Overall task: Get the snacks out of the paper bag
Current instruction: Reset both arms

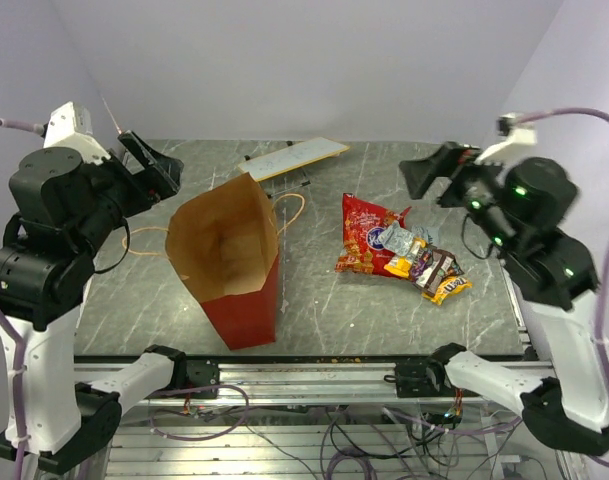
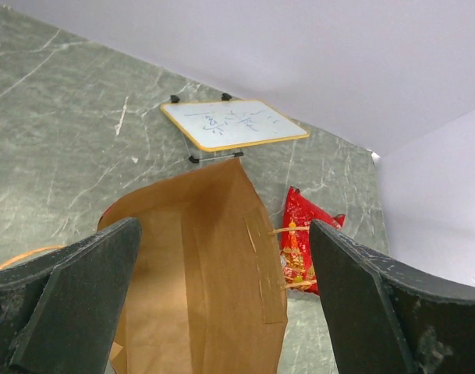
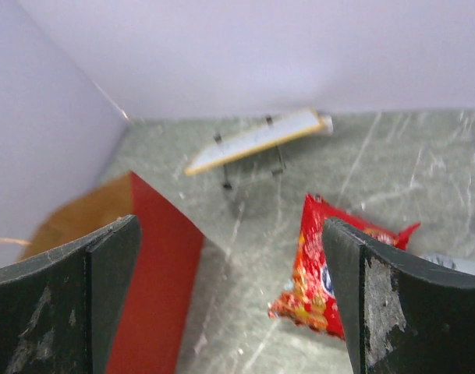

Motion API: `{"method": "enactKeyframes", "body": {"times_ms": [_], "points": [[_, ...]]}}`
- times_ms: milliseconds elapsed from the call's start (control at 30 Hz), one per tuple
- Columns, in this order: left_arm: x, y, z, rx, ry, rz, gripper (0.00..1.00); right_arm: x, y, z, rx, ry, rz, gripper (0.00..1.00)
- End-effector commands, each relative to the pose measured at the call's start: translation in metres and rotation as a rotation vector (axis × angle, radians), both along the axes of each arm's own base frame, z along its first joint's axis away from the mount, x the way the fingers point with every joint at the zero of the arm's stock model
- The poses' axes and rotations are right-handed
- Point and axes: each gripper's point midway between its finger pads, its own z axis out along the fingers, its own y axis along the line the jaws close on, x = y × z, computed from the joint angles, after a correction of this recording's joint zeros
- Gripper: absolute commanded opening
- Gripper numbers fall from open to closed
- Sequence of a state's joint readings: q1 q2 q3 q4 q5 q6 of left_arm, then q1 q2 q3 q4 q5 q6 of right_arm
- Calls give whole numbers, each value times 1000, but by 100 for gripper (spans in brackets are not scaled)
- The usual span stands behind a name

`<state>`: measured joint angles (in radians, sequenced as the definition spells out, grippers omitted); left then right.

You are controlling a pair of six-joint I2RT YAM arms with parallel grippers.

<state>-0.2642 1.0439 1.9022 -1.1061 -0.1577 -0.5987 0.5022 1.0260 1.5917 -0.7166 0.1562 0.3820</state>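
Note:
The paper bag (image 1: 229, 250) stands upright at centre-left of the table, red outside, its mouth open; only brown paper shows inside (image 2: 198, 273). The snacks lie on the table to its right: a red chip bag (image 1: 369, 240) with several small packets (image 1: 434, 272) against its near right side. My left gripper (image 1: 154, 165) hangs open high up to the near left of the bag, looking down into its mouth (image 2: 224, 226). My right gripper (image 1: 434, 175) is open and empty, high up on the near side of the snacks (image 3: 229, 226). The chip bag (image 3: 315, 273) and the bag's red wall (image 3: 155, 288) show below it.
A white board (image 1: 294, 158) on thin legs stands at the back, behind the bag. Tan string handles (image 1: 289, 212) droop from the bag onto the table on both sides. Walls close in the back and sides; a metal rail (image 1: 304, 375) runs along the near edge.

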Motion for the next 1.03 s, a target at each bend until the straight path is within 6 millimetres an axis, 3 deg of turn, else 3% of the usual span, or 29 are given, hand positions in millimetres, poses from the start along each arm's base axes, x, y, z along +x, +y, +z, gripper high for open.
{"method": "enactKeyframes", "body": {"times_ms": [0,133,600,1000], "points": [[-10,-7,26,21,-116,-78,99,-30,-29,54,119,-113,-78,100],[-22,-12,37,5,-143,-125,100,-44,-51,68,183,-117,-167,100],[-41,-10,28,-43,-126,-119,98,-60,-81,43,169,3,-311,100],[-38,-12,27,-3,-131,-143,98,-49,-77,31,131,41,-323,100]]}}
